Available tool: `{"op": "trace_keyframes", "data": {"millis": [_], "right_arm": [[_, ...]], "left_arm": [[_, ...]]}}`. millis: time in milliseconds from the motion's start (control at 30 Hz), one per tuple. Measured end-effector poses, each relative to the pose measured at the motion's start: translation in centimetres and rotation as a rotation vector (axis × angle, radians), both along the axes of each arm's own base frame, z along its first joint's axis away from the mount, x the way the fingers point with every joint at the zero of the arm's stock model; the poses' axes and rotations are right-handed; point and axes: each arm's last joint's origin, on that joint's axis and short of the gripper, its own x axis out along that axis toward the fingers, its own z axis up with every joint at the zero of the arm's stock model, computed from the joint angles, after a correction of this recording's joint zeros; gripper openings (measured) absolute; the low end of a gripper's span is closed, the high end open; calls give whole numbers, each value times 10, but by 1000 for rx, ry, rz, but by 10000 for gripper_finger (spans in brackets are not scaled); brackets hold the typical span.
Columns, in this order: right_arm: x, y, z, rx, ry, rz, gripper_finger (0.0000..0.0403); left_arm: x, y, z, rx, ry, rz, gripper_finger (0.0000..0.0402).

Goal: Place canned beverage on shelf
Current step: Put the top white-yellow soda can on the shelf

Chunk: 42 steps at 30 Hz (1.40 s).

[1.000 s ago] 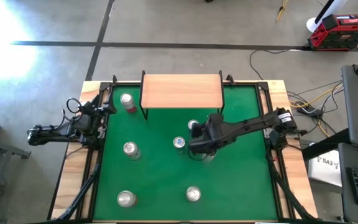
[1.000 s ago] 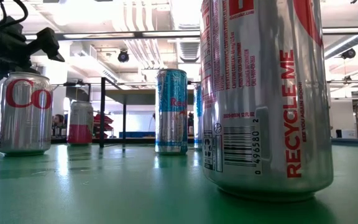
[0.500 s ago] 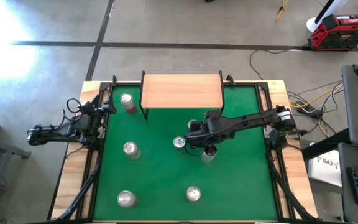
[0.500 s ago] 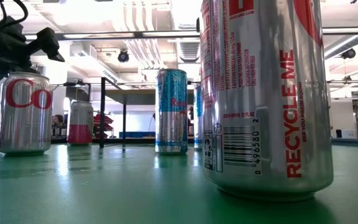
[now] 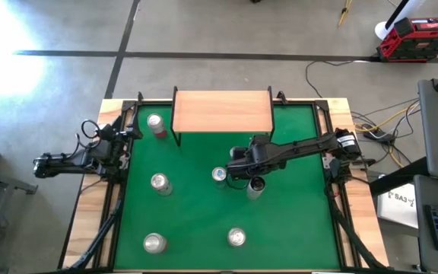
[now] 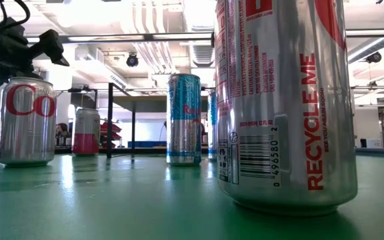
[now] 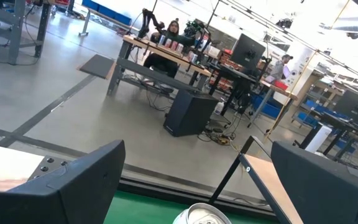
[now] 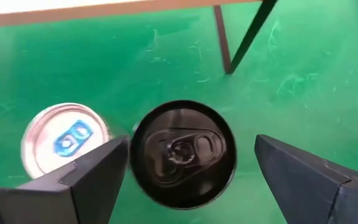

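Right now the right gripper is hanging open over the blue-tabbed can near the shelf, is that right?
Not quite. The right gripper is open and near the shelf, but it hangs over the black-topped can; the blue-tabbed can stands beside it, outside the fingers. The right wrist view shows this.

Big silver can [image 6: 282, 100] closest; blue can [image 6: 184, 120] behind, upright.
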Motion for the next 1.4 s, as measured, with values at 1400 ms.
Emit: {"op": "trace_keyframes", "data": {"millis": [1400], "right_arm": [[2, -9, 21, 57, -25, 6, 244]], "left_arm": [[0, 0, 0, 0, 1, 0, 389]]}}
